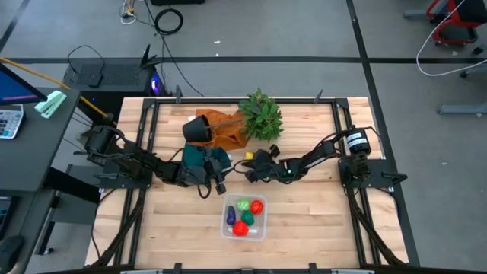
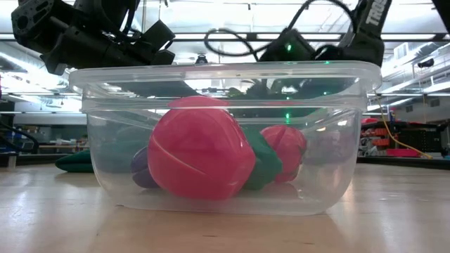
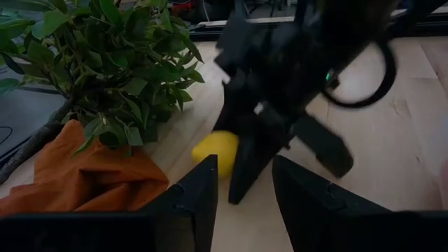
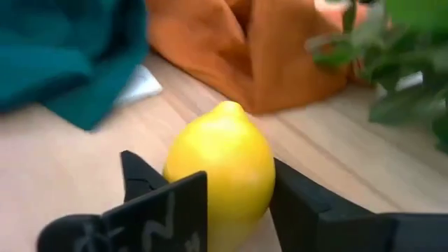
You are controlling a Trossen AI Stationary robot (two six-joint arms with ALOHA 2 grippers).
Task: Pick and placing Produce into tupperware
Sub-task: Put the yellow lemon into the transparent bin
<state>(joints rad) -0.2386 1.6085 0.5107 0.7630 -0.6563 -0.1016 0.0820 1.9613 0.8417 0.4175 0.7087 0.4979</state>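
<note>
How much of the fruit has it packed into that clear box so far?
Mostly done: the tupperware already holds two red pieces, a light green one, a dark green one and a purple one. In hand: the right gripper has its fingers against the yellow lemon, still on the table by the orange cloth. Left: carrying it into the tub.

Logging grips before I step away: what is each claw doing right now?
Left claw: open, holding nothing, waiting near the orange cloth.
Right claw: shut on the yellow lemon, on the table.
</note>
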